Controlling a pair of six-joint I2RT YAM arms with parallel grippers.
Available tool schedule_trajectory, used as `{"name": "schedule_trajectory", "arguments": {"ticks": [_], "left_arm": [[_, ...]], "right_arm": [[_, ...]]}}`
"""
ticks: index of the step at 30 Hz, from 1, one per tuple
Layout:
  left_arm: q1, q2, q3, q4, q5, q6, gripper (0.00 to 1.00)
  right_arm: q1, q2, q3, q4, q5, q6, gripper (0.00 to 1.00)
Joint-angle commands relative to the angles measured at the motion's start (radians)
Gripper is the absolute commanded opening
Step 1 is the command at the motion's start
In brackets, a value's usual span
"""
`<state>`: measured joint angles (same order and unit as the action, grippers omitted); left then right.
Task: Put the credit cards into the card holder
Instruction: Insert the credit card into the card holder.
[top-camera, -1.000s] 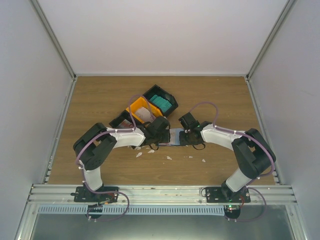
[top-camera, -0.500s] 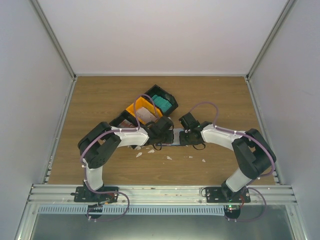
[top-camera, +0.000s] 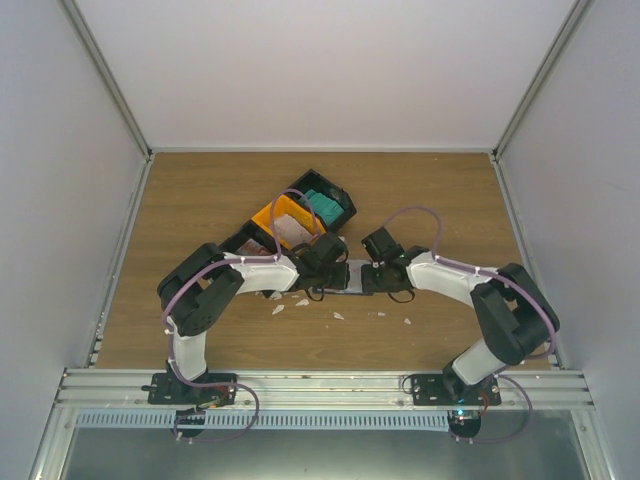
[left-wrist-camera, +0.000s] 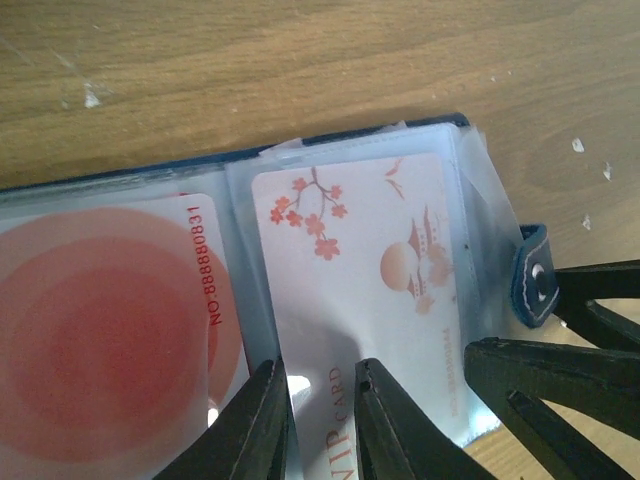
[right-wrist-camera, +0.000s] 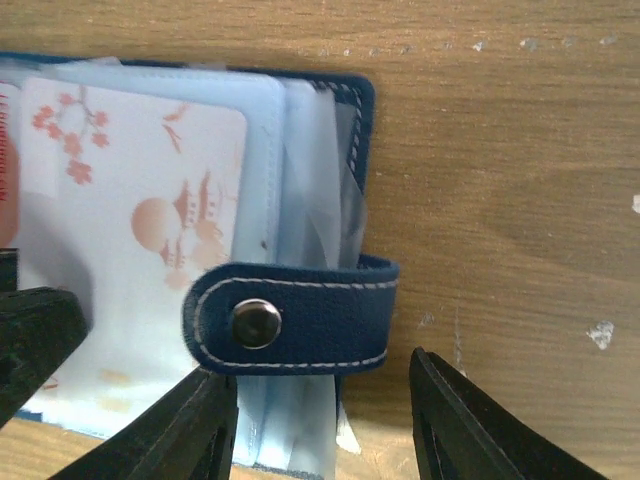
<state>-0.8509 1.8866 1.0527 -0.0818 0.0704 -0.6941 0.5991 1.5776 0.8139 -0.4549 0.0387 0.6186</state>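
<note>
The navy card holder (top-camera: 350, 276) lies open on the table between my two grippers. In the left wrist view its clear sleeves hold a white card with a red blotch (left-wrist-camera: 90, 330) and a pale card with blossoms and "VIP CARD" (left-wrist-camera: 370, 240). My left gripper (left-wrist-camera: 320, 405) sits over the near end of the pale card, jaws a little apart, the card's face showing between them. My right gripper (right-wrist-camera: 325, 425) is partly open, straddling the holder's right edge just below the snap tab (right-wrist-camera: 290, 325). One finger rests on the sleeves, the other over bare wood.
Behind the holder stand an orange bin (top-camera: 272, 213) with pinkish cards, a black bin (top-camera: 345, 203) with teal cards (top-camera: 322, 207), and another black bin (top-camera: 240, 243). Small white scraps (top-camera: 300, 301) lie on the wood in front of the holder. White walls enclose the table.
My left arm has shifted slightly right, bringing its gripper further over the open holder. My right gripper has shifted only slightly.
</note>
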Motion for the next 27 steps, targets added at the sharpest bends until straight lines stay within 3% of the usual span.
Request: {"name": "schedule_trajectory", "arguments": {"ticks": [1,14,27], "left_arm": [[-0.022,0.011,-0.011,0.015,0.051,0.014,0.23],[-0.022,0.023,-0.008,0.012,0.088,-0.011,0.23],[-0.031,0.037,-0.002,0.055,0.198,0.000,0.21]], "right_arm": [[-0.002,-0.076,-0.018,0.022,-0.012,0.036,0.50],[-0.004,-0.065,-0.054,-0.001,-0.014,0.120,0.54],[-0.003,-0.043,-0.075,0.078,-0.142,0.102,0.54]]}}
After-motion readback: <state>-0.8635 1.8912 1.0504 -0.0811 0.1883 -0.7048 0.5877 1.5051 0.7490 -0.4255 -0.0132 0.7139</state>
